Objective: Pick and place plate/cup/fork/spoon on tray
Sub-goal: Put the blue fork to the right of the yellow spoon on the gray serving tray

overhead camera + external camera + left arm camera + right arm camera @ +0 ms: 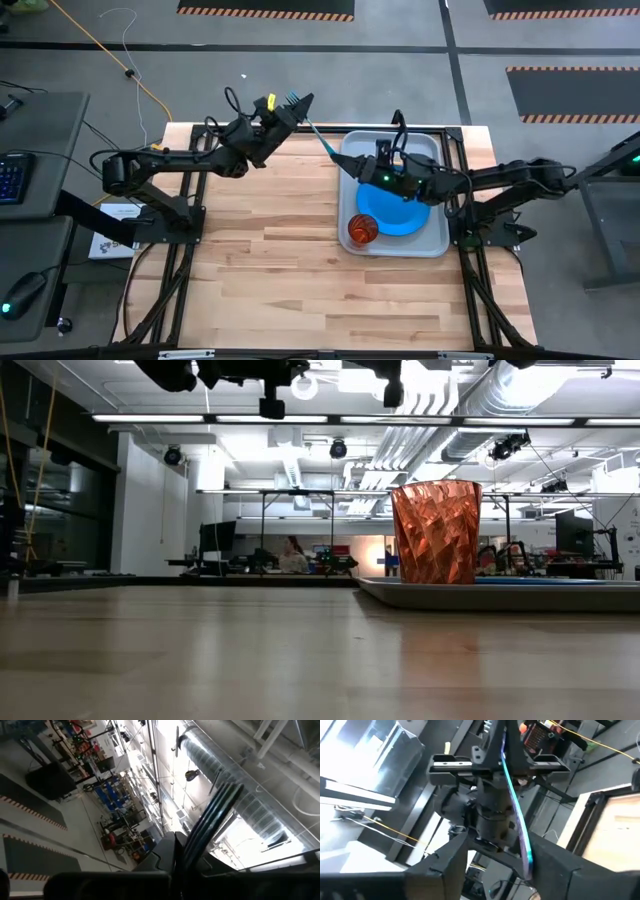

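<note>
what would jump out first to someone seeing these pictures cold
The fork, held in the air between the two arms above the tray's far left corner: the left gripper is shut on its head end while the right gripper's open fingers frame its other end. Next, the red-orange cup standing beside the blue plate on the grey tray.

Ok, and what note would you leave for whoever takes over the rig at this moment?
Left claw: shut on the fork, held in the air beside the tray.
Right claw: open, fingers either side of the fork's handle, not gripping.
Done: plate and cup are on the tray.
Left: fork onto the tray; the spoon is not in view, so find it.
</note>
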`<action>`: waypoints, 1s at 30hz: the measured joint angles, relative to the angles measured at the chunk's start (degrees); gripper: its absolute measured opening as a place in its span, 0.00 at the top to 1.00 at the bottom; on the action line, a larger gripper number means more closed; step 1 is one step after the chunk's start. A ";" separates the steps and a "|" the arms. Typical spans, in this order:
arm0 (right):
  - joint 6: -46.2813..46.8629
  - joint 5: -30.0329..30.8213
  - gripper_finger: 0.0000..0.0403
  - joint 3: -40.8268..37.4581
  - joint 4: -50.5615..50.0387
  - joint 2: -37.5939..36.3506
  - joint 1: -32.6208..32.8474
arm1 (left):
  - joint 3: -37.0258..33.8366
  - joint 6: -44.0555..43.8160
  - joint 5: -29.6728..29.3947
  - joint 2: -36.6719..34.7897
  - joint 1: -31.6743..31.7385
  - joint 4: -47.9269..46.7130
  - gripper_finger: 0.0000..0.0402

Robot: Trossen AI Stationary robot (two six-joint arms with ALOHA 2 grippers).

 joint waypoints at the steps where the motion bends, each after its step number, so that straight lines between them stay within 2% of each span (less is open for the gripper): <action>1: -0.17 -0.01 0.56 0.16 0.00 0.00 0.00 | 0.00 -0.05 0.00 0.00 0.00 -0.10 1.00; 6: -0.34 -0.09 0.71 0.39 -2.13 0.00 0.01 | 0.00 -0.07 -0.02 0.00 0.00 -0.55 1.00; 13: -0.32 -0.32 0.97 0.39 -2.93 0.00 -0.01 | 0.06 -0.25 0.00 0.00 0.00 -0.63 1.00; 19: 0.23 -1.10 0.99 0.39 -3.52 0.00 -0.01 | 0.07 0.02 2.86 0.00 0.38 -0.71 1.00; 22: -0.19 -1.17 0.99 0.36 -4.29 -0.82 -0.30 | 0.07 0.43 9.66 -0.02 2.24 -0.80 0.97; 26: -2.12 -1.04 0.99 0.36 -8.66 -4.74 -1.19 | 0.07 -0.73 19.18 -0.53 5.62 -0.95 0.87; 30: -4.83 1.05 1.00 0.36 -15.77 -10.84 -2.26 | 0.07 -1.10 24.58 -1.29 8.12 -0.98 0.71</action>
